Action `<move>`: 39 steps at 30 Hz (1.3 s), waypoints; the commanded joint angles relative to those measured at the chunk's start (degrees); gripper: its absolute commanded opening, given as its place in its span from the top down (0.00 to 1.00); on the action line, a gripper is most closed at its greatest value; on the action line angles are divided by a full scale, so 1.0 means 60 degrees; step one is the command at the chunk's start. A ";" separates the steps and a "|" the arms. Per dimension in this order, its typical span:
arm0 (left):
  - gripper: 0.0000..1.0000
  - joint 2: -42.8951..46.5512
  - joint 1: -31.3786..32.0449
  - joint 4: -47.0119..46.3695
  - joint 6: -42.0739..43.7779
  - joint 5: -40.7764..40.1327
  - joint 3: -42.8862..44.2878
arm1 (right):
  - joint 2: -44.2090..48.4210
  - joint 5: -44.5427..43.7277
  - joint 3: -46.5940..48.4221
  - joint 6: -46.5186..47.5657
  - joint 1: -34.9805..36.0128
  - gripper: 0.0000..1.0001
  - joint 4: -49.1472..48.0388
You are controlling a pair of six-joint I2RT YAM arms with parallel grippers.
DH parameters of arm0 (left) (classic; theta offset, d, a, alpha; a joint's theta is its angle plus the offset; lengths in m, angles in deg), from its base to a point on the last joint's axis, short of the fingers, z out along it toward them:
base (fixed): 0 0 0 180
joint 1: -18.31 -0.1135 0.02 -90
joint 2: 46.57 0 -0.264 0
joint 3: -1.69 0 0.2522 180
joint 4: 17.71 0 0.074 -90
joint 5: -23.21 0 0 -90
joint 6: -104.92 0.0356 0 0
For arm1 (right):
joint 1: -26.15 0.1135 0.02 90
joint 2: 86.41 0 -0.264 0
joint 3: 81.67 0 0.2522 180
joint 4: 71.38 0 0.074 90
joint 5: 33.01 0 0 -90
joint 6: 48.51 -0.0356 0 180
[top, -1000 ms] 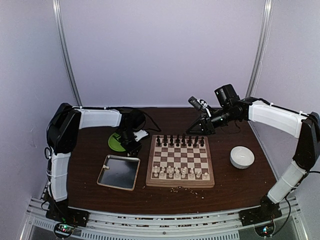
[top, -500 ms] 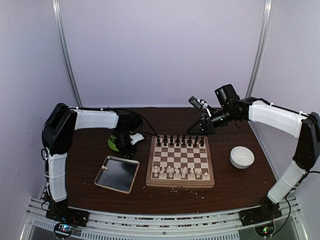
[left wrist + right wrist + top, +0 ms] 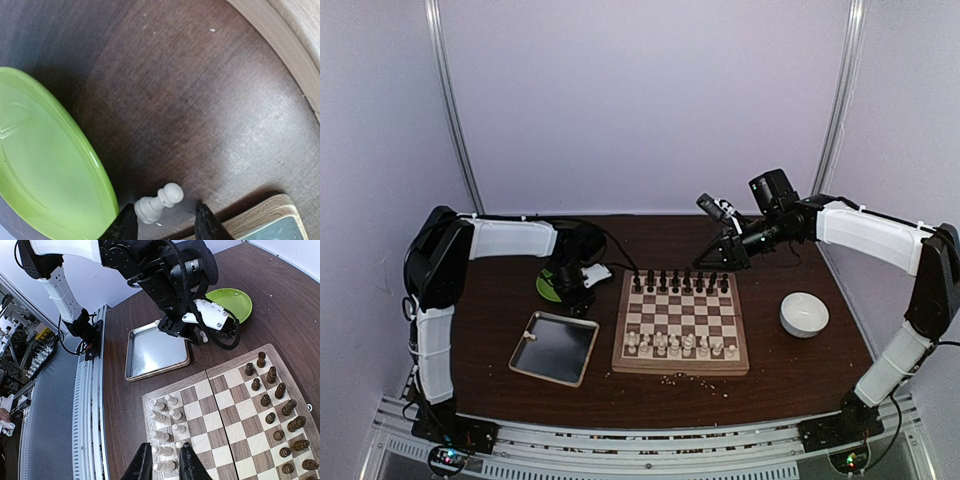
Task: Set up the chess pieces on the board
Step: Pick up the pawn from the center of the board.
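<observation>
The board lies mid-table, with dark chess pieces along its far rows and cream ones along its near rows. One cream pawn lies on its side on the bare table beside a green plate, off the board's far left corner. My left gripper stands open around that pawn, one finger on each side. The pawn is close to the plate-side finger and apart from the other. My right gripper hovers high above the board's far edge, fingers slightly apart, nothing between them.
A silver tray sits left of the board, just in front of the left gripper. The green plate is behind it. A white bowl stands right of the board. Pale crumbs dot the table in front of the board.
The left arm has drawn back a little toward the green plate; its jaws stay about as wide. The right arm has not moved.
</observation>
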 commanded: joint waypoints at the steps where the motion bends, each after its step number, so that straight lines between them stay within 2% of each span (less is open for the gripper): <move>1: 0.60 -0.0029 0.0020 -0.0390 0.0361 0.0117 0.0282 | -0.0090 0.0172 0.0032 0.0030 -0.0077 0.81 0.0171; 8: 0.60 0.0134 0.0027 -0.0470 0.0738 0.0103 -0.0086 | -0.0111 0.0207 0.0064 0.0103 -0.0117 0.81 0.0245; 18: 0.57 0.0138 0.0020 -0.0691 0.1428 -0.0099 0.0163 | -0.0102 0.0279 0.0064 0.0104 -0.0135 0.81 0.0274; 24: 0.56 0.0107 0.0020 -0.0447 0.2017 0.0672 0.0149 | -0.0099 0.0306 0.0093 0.0157 -0.0150 0.81 0.0343; 39: 0.66 0.0600 0.0022 -0.0117 0.1420 0.0538 -0.1108 | -0.0199 0.0484 0.0253 0.0439 -0.0298 0.81 0.0774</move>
